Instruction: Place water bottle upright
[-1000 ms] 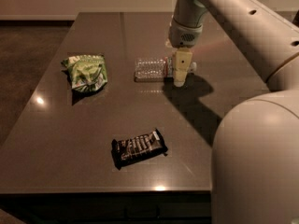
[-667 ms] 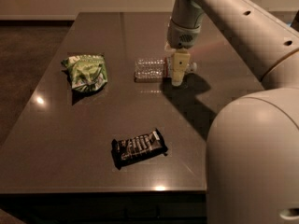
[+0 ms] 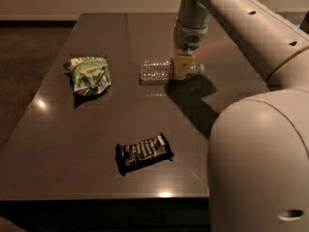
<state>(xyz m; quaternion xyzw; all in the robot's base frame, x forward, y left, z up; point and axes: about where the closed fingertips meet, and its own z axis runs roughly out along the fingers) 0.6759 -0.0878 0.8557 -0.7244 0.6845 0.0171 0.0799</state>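
Note:
The water bottle (image 3: 155, 71) is clear and ribbed and lies on its side on the dark table (image 3: 120, 124), near the middle of the far half. Its white cap (image 3: 198, 69) points right. My gripper (image 3: 181, 69) hangs straight down from the arm and sits over the bottle's neck end, covering the label band. The bottle's body shows to the left of the gripper and the cap to its right.
A crumpled green chip bag (image 3: 88, 75) lies to the left of the bottle. A dark candy bar (image 3: 143, 152) lies near the front edge. My arm and base (image 3: 256, 144) fill the right side of the view.
The gripper has shifted slightly left along the bottle's neck. The bottle still lies on its side in the same spot.

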